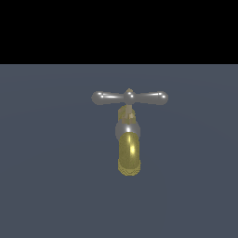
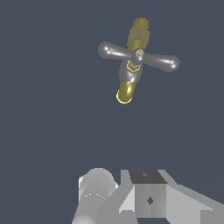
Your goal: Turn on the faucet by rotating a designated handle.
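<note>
In the exterior view the faucet [image 1: 128,139] stands alone on the grey floor, its brass spout turned toward the camera. The handle [image 1: 129,97] tops it, long axis running across the picture from the exterior view's left to its right, both bulbous ends free. No arm or gripper shows here.

In the wrist view the faucet [image 2: 133,61] is seen from above, well apart from the gripper [image 2: 146,197], with bare floor between. The handle [image 2: 139,57] lies across the line of approach, so either end could be pushed sideways. Only the gripper's base shows, probably; whether its fingers are apart or together cannot be told.
</note>
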{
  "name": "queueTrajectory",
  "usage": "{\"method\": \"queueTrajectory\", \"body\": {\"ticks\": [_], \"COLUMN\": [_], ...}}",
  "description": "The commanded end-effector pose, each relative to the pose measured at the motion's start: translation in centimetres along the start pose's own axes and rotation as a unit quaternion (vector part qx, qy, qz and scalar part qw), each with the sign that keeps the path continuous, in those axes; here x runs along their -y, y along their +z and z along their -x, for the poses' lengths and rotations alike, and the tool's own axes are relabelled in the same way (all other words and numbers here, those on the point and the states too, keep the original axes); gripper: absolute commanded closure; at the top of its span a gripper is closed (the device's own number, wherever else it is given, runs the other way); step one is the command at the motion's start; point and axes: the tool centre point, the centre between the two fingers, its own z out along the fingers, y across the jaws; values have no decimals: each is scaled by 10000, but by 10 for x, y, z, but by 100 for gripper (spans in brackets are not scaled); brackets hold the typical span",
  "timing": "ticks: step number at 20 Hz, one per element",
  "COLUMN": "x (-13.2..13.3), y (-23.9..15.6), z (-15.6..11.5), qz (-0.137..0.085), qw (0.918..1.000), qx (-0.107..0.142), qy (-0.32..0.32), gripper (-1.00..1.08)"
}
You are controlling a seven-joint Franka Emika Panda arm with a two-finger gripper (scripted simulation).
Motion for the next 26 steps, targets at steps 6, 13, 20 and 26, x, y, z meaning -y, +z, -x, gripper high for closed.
{"method": "queueTrajectory", "body": {"ticks": [6, 13, 20, 26], "x": [-23, -45, -66, -82], "y": [32, 63, 94, 120], "z": [-3, -9, -20, -31], "qz": [20, 40, 63, 84], "qw": [9963, 9857, 9682, 9480], "qx": [-10, -20, -30, -37], "qy": [-864, -1687, -2500, -3181], "gripper": [108, 108, 108, 108]}}
